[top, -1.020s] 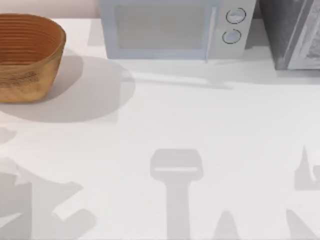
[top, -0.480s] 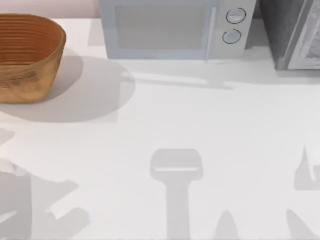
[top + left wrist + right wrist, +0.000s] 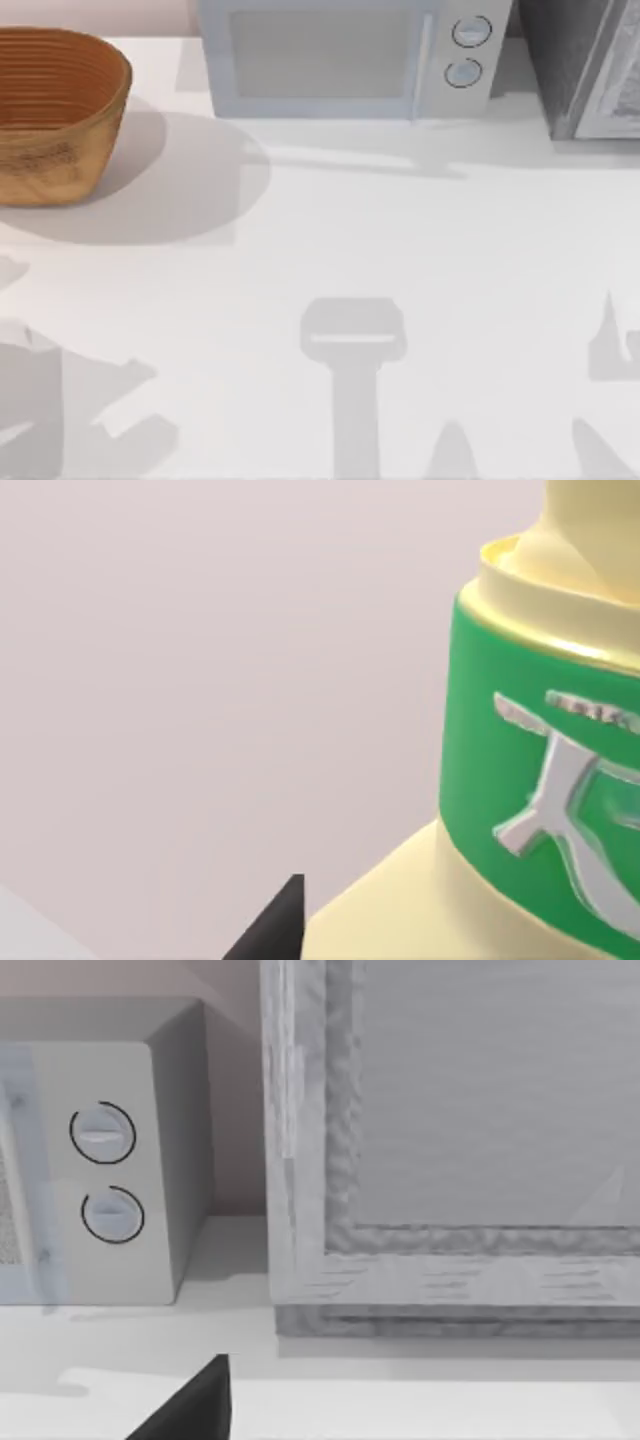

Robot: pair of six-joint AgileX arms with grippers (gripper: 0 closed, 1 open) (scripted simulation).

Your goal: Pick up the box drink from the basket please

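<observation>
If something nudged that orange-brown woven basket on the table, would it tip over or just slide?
Probably slide: the orange-brown woven wicker basket looks low and broad, so tipping seems unlikely. The white table looks smooth, so it likely offers little grip. The basket's ribbed woven walls suggest it is light for its size and fairly stiff.

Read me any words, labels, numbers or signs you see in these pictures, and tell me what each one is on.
No readable words or numbers.
Box drink: the green band carries a raised silver sign, like a stylised character, cut off at the picture's edge; not readable as a word.
Microwave: its two round dials bear no numbers or lettering.
Basket: no label.
</observation>
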